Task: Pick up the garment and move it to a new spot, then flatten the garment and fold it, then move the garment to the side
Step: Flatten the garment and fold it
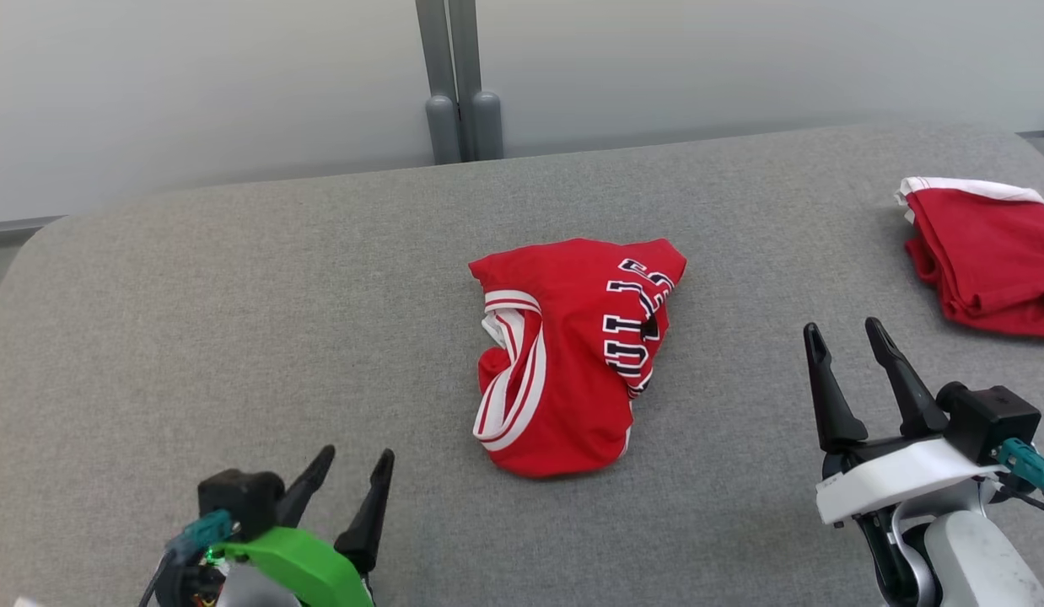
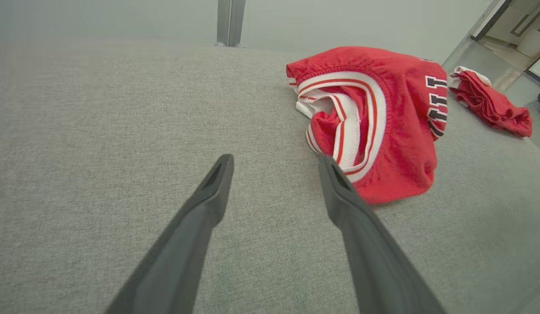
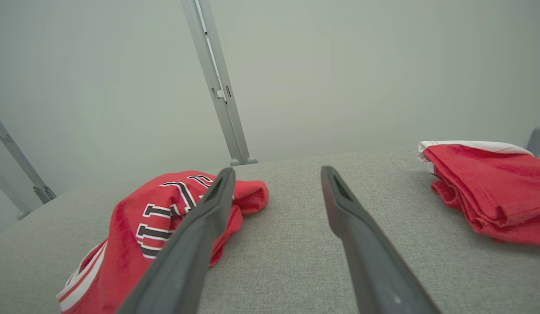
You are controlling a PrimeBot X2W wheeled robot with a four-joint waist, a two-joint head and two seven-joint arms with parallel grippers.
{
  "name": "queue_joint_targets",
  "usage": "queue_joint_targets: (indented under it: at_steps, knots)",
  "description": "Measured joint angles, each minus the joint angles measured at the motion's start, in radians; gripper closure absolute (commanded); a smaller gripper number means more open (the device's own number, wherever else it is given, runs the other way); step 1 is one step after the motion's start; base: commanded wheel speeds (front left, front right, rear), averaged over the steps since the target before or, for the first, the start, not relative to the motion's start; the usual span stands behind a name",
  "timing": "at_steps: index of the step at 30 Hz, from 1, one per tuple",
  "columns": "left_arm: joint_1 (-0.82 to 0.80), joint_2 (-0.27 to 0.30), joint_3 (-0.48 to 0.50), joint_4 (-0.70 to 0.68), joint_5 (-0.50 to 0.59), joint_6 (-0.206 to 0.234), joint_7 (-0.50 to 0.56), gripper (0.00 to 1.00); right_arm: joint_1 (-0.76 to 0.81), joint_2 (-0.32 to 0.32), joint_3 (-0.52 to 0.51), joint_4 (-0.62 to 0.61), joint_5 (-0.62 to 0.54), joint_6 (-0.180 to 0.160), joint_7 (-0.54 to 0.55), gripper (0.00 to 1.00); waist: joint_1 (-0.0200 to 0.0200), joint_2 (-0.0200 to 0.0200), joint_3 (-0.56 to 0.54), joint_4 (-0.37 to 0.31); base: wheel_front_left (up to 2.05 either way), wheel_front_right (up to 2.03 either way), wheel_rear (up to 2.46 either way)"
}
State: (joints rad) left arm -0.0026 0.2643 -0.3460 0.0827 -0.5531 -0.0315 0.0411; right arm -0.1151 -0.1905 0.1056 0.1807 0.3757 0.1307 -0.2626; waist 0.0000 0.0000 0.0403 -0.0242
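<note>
You: garment (image 1: 573, 362) crumpled at centre of desk (image 1: 235, 295), long axis near-to-far, striped opening (image 2: 348, 122) facing left | left wrist view gives you its inside, right wrist view the lettering (image 3: 154, 213) | left tool (image 1: 357, 456), right tool (image 1: 843, 328): fingers apart, empty

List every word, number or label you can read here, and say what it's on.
On the crumpled red jersey: dark, white-edged block letters, cut off by folds; no whole word can be read.
On the folded red garment: no text visible.
</note>
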Motion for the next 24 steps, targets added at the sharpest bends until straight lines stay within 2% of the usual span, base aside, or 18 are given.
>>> queue_joint_targets:
  at_steps: [7, 14, 21, 22, 24]
  knots:
    - [-0.112, 0.001, -0.087, 0.083, -0.071, -0.067, 0.201, 0.0, -0.033, -0.018, 0.012, -0.002, 0.002, 0.0, 0.0, 0.0, 0.0, 0.0, 0.033, -0.022, 0.0, 0.0, 0.0]
    - [-0.215, -0.021, -0.153, 0.162, -0.122, -0.092, 0.221, 0.0, -0.063, -0.03, 0.013, -0.008, 0.004, 0.0, 0.0, 0.0, 0.0, 0.0, 0.081, -0.061, 0.0, 0.0, 0.0]
    - [-0.268, -0.007, -0.224, 0.214, -0.17, -0.096, 0.212, 0.0, -0.073, -0.02, 0.012, -0.005, 0.01, 0.0, 0.0, 0.0, 0.0, 0.0, 0.112, -0.113, 0.0, 0.0, 0.0]
    - [-0.271, -0.001, -0.234, 0.212, -0.18, -0.096, 0.207, 0.06, -0.073, -0.019, 0.012, -0.004, 0.01, 0.0, 0.0, 0.0, 0.0, 0.0, 0.115, -0.119, 0.0, 0.0, 0.0]
    - [-0.274, 0.013, -0.248, 0.205, -0.198, -0.096, 0.194, 0.51, -0.073, -0.016, 0.01, -0.002, 0.01, 0.0, 0.0, 0.0, 0.0, 0.0, 0.118, -0.128, 0.0, 0.0, 0.0]
